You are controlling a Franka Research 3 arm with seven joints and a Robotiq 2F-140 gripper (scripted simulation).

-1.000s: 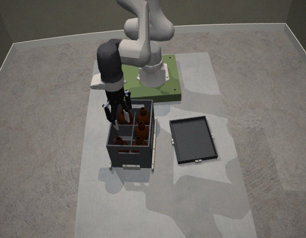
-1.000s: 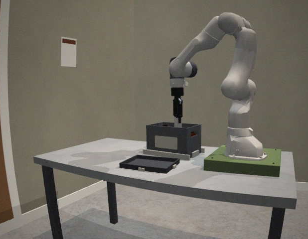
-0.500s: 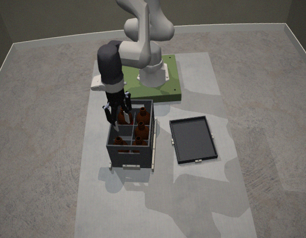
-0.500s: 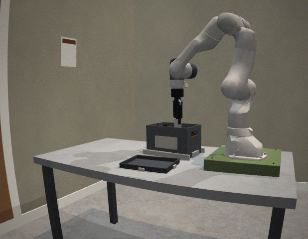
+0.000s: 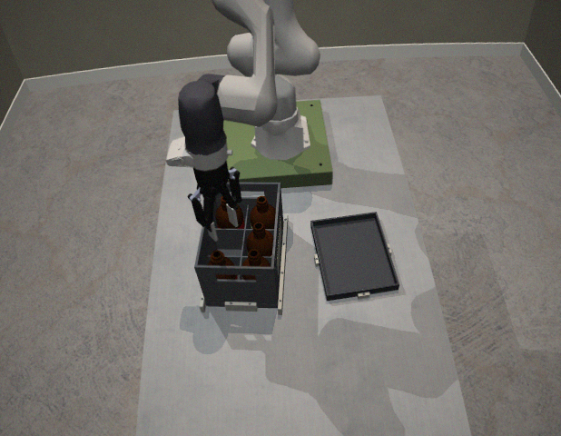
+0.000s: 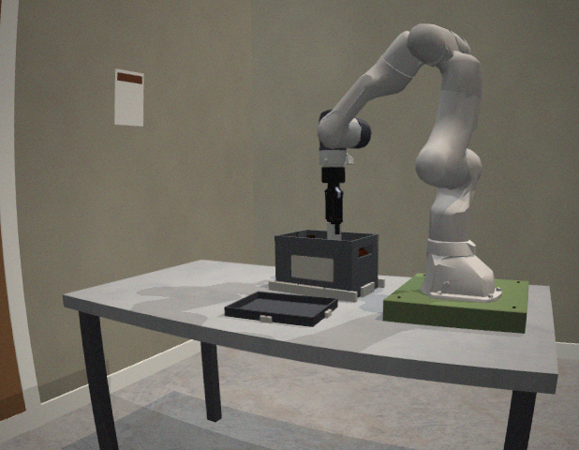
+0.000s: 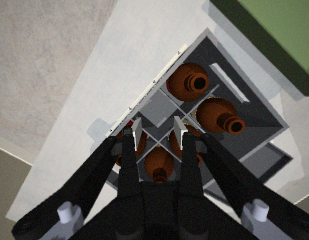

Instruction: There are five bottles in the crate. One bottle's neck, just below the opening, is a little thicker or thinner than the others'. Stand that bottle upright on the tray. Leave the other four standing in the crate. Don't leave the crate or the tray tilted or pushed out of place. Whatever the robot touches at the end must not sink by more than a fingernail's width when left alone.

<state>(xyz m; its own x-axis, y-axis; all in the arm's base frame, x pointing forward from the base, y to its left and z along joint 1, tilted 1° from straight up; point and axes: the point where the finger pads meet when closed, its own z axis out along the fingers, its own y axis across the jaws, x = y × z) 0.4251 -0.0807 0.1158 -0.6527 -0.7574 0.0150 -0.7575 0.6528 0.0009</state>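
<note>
The dark grey crate (image 5: 238, 292) (image 6: 363, 271) (image 7: 264, 117) stands level. It holds five upright brown bottles: back left (image 5: 222, 218) (image 7: 186, 82), back right (image 5: 262, 215) (image 7: 216, 116), middle right (image 5: 260, 242), front left (image 5: 218, 258) and front right (image 5: 254, 259) (image 7: 159, 162). The middle-left cell is empty. I cannot tell a differing neck. My gripper (image 5: 224, 231) (image 6: 334, 234) (image 7: 157, 123) is partly open with nothing between its fingers. It points down over the crate's left column, fingertips near rim height. The black tray (image 5: 356, 255) (image 6: 280, 307) lies flat and holds nothing.
Pale rails (image 5: 281, 272) (image 6: 311, 291) edge the crate's base, and small pale blocks (image 5: 363, 294) (image 6: 265, 318) edge the tray. The green robot base (image 5: 300, 171) (image 6: 454, 314) is close behind the crate. Thin dividers split the crate into cells.
</note>
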